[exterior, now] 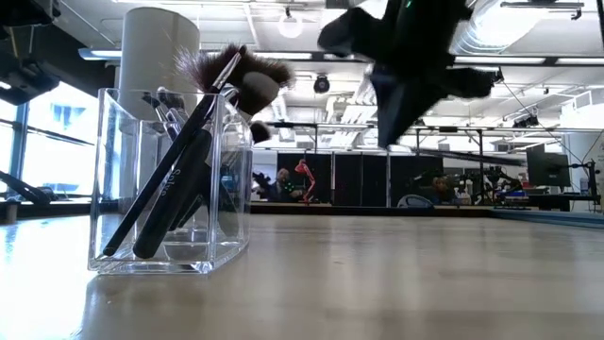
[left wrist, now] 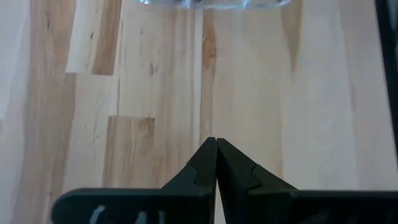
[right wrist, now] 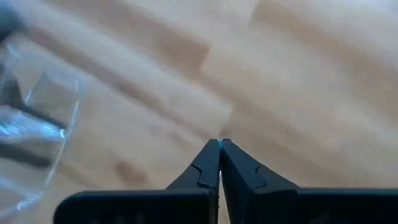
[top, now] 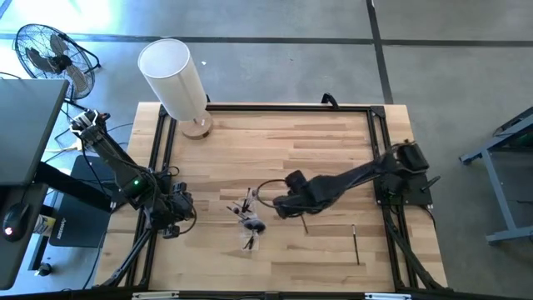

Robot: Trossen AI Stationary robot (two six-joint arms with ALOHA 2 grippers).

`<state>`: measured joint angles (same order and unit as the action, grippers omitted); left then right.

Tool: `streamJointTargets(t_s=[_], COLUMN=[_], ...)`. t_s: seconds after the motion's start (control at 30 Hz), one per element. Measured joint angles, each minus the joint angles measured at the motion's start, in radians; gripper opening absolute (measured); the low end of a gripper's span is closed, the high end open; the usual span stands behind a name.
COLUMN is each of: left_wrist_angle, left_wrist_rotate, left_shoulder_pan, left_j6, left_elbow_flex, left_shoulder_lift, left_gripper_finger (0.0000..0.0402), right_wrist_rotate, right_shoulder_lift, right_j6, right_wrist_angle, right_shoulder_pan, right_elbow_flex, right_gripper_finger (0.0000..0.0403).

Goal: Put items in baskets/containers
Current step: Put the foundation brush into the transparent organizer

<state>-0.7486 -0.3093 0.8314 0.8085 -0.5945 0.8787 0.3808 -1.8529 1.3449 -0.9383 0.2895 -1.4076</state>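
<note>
A clear square cup [exterior: 170,189] stands on the wooden table near its middle [top: 250,223]. Several dark-handled brushes lean in it, and a fluffy brush head [exterior: 241,76] sticks out above its rim. One brush [top: 356,246] lies flat on the table toward the near right. A short dark piece of another brush [top: 304,225] shows beside my right arm. My right gripper [right wrist: 220,144] hovers shut just right of the cup [right wrist: 37,124], above the wood, with that brush between its fingers. My left gripper [left wrist: 216,146] waits shut at the table's left side, and the cup's edge [left wrist: 211,3] shows ahead of it.
A tall white cylinder [top: 175,75] on a wooden base stands at the far left corner. Black frame rails [top: 266,108] run along the table's edges. Bare wood [top: 291,158] lies between the cup and the far rail. A fan [top: 50,50] stands off the table.
</note>
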Motion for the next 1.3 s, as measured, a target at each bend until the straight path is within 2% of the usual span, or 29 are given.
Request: streamJointTargets(t_s=[0.13, 0.27, 0.37, 0.43, 0.6, 0.7, 0.83, 1.0, 1.2, 1.3], left_wrist_angle=[0.03, 0.063, 0.08, 0.087, 0.107, 0.112, 0.111, 0.11, 0.111, 0.121], left_wrist_rotate=[-0.021, -0.056, -0.067, -0.074, -0.086, -0.078, -0.067, -0.067, -0.047, -0.009], left_shoulder_pan=[0.0, 0.0, 0.0, 0.0, 0.0, 0.0, 0.0, 0.0, -0.011, -0.082], left_j6=[0.0, 0.0, 0.0, 0.0, 0.0, 0.005, 0.005, -0.031, -0.107, -0.204], left_elbow_flex=[0.0, 0.0, 0.0, 0.0, 0.0, 0.0, 0.0, 0.0, 0.0, 0.0], left_shoulder_lift=[0.0, 0.0, 0.001, 0.001, 0.001, 0.001, 0.001, 0.001, -0.007, -0.021], left_gripper_finger=[0.0001, 0.0001, 0.0001, 0.0001, 0.0001, 0.0001, 0.0001, 0.0001, 0.0001, 0.0001], right_wrist_rotate=[0.232, 0.544, 0.629, 0.592, 0.327, 0.193, 0.15, 0.118, 0.069, 0.046], right_shoulder_lift=[0.102, 0.14, 0.122, 0.1, -0.019, -0.082, -0.155, -0.182, -0.185, -0.185], right_j6=[-0.036, -0.307, -0.561, -0.758, -1.176, -1.279, -1.3, -1.285, -1.17, -1.096], right_wrist_angle=[0.08, 0.348, 0.649, 0.948, 1.772, 2.066, 2.065, 2.029, 1.921, 1.886], right_shoulder_pan=[0.072, 0.126, 0.112, 0.086, 0.005, -0.031, -0.049, -0.047, -0.048, -0.048], right_elbow_flex=[0.002, -0.002, 0.01, 0.059, 0.242, 0.3, 0.325, 0.332, 0.332, 0.333], right_gripper_finger=[0.0001, 0.0001, 0.0001, 0.0001, 0.0, 0.0, 0.0, 0.0, 0.0009, 0.0025])
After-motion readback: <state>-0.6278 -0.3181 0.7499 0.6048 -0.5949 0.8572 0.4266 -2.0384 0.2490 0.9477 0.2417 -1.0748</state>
